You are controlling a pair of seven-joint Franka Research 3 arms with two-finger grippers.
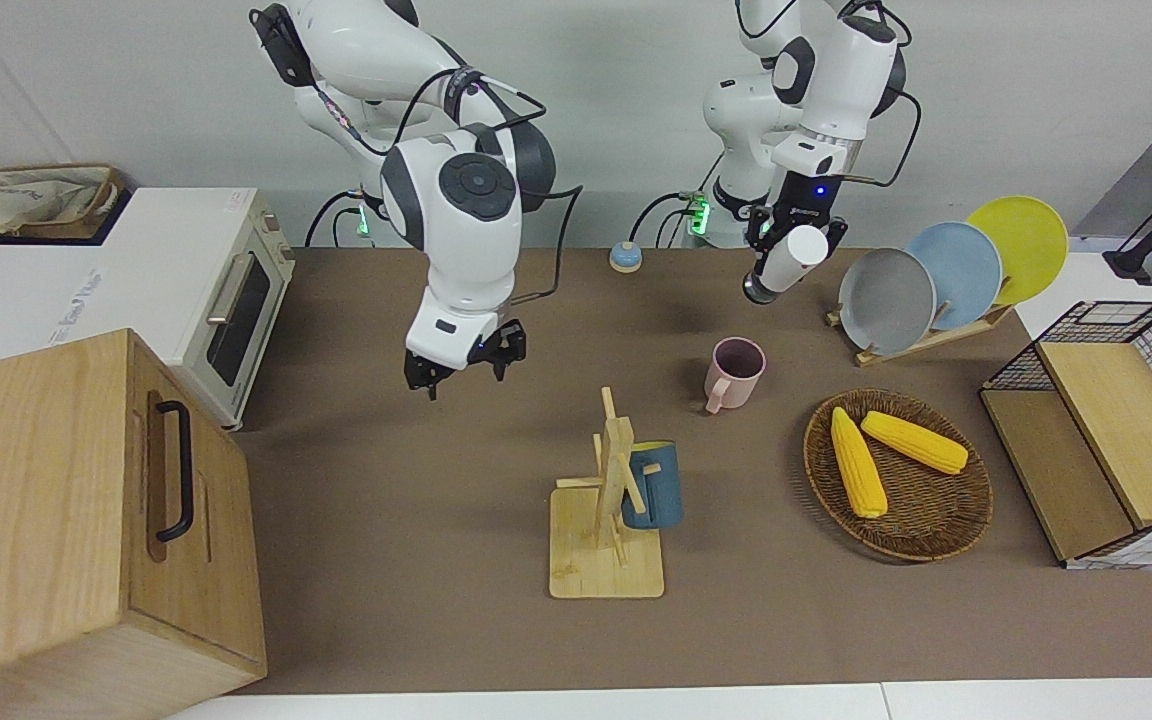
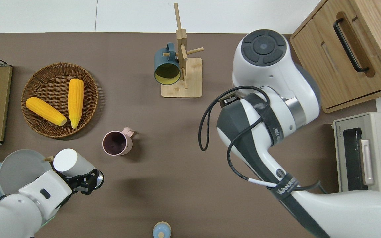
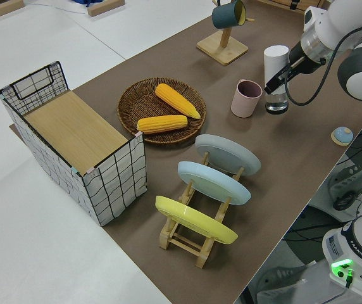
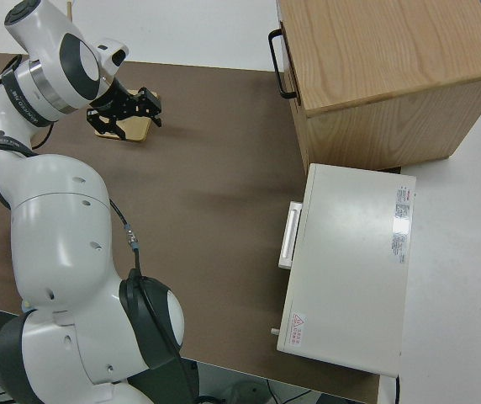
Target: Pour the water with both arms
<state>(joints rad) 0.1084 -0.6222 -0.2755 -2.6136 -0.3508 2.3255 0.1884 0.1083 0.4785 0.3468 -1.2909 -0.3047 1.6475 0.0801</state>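
My left gripper (image 1: 782,262) is shut on a tilted white bottle (image 1: 804,248) with a clear lower end. In the overhead view the left gripper (image 2: 84,179) holds the bottle (image 2: 65,161) over bare table beside the pink mug (image 2: 116,142). The pink mug (image 1: 734,372) stands upright on the brown table. My right gripper (image 1: 464,372) hangs open and empty over the table between the toaster oven and the mug rack. Its spread fingers show in the right side view (image 4: 128,116). The arm's own wrist hides the right gripper in the overhead view.
A wooden mug rack (image 1: 604,560) carries a blue mug (image 1: 654,487). Toward the left arm's end are a wicker basket (image 1: 926,535) with two corn cobs, a plate rack (image 1: 921,280) and a wire basket (image 1: 1106,430). A toaster oven (image 1: 226,300) and wooden cabinet (image 1: 86,500) stand at the right arm's end. A small blue cap (image 1: 624,257) lies near the bases.
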